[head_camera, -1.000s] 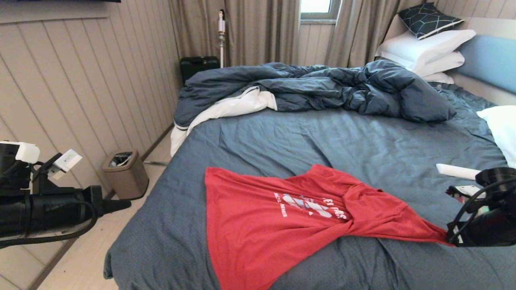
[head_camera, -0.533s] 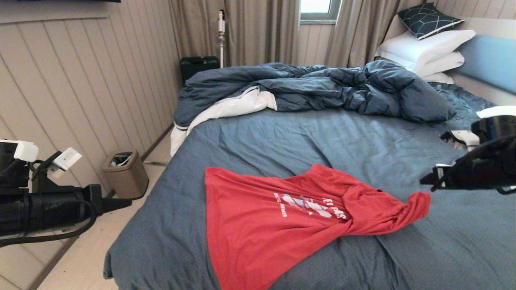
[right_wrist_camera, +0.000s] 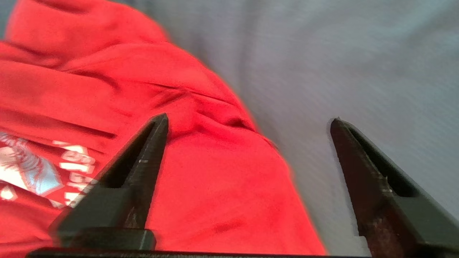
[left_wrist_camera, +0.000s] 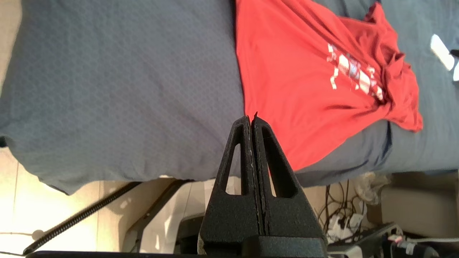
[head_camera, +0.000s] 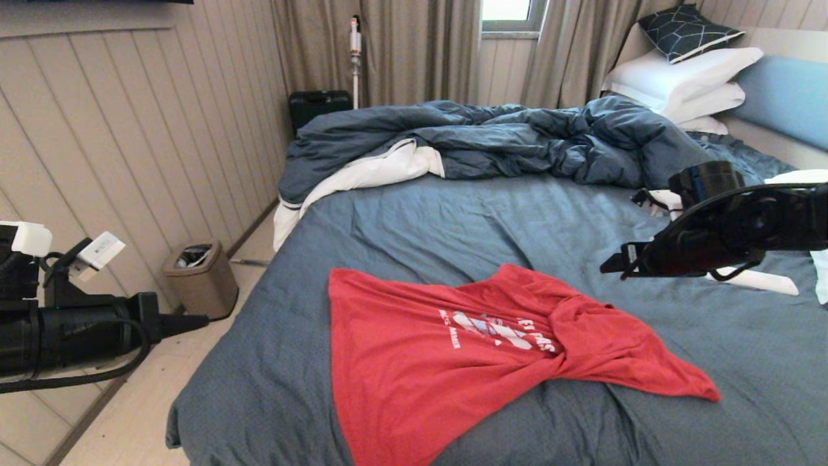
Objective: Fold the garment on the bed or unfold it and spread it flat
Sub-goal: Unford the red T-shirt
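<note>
home bedroom: large bed [head_camera: 453, 226] with rumpled duvet [head_camera: 504, 139], stacked white pillows [head_camera: 686, 81], padded headboard [head_camera: 786, 97], curtains [head_camera: 420, 52] over a window, panelled wall, small bin [head_camera: 200, 278] on the floor

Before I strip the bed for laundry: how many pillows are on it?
4 that I can see: a dark patterned pillow atop two stacked white pillows by the headboard, plus another white one at the right edge. The duvet may hide more.
</note>
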Robot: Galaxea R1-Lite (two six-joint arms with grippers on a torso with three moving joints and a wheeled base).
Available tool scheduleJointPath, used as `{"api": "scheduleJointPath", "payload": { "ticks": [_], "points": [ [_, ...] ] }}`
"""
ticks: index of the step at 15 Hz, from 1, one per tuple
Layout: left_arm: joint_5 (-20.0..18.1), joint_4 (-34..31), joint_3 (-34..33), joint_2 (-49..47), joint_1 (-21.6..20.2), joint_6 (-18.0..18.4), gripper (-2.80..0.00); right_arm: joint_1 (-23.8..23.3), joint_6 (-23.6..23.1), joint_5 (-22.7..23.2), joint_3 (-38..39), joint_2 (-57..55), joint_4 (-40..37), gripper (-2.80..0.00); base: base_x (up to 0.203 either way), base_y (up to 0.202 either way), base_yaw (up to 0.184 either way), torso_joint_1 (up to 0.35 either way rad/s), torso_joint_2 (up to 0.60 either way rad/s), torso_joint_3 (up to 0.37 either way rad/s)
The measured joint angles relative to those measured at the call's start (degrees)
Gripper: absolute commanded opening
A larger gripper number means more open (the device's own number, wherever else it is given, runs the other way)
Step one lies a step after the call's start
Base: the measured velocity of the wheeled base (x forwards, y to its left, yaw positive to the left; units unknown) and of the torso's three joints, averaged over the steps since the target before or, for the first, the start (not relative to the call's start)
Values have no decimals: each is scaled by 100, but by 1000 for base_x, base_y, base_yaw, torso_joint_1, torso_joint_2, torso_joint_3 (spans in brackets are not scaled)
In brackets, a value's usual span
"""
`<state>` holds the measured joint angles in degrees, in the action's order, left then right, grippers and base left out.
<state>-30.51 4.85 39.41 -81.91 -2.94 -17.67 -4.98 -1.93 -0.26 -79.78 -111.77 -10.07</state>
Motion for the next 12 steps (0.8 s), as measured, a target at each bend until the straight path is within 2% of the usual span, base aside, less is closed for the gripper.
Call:
{"api": "scheduleJointPath", "payload": {
  "ticks": [4,7,10,12],
  "points": [
    [27,-50,-99,271,11,-5,-280,487,29,-14,-562,-617,-1,-280,0,0,0,0,0,0],
    [59,-116,-444,935,5,130,-280,689,21,-34,-997,-1070,-2,-280,0,0,0,0,0,0],
    [71,-674,-952,1844,0,381,-280,743,-90,-123,-1614,-1646,-52,-280,0,0,0,0,0,0],
    [63,-873,-1072,2141,-4,406,-280,730,-144,-134,-2162,-2058,-260,-280,0,0,0,0,0,0]
  ]
}}
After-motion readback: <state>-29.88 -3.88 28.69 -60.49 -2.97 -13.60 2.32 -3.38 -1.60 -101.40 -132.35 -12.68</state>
